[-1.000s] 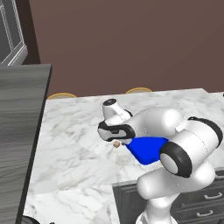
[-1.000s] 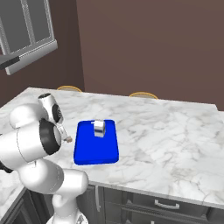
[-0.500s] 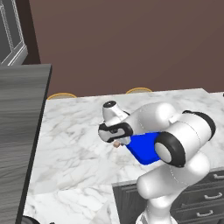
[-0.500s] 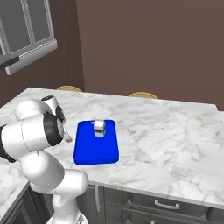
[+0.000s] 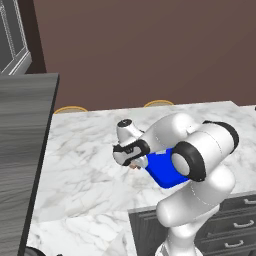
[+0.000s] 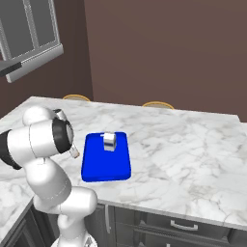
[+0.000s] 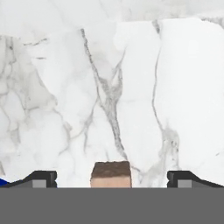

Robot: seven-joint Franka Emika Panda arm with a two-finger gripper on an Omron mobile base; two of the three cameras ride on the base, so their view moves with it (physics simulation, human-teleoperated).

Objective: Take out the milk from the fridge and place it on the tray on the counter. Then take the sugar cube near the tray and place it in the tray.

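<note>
On the surface (image 6: 183, 144): milk (image 6: 109, 142) stands upright in the blue tray (image 6: 106, 166); first half looks done
Beside the tray: sugar cube (image 7: 111, 174) rests on marble, apart from its rim
Fingers (image 7: 43, 178): spread wide, straddling the cube, holding nothing; placed, it seems, to pinch it
</note>
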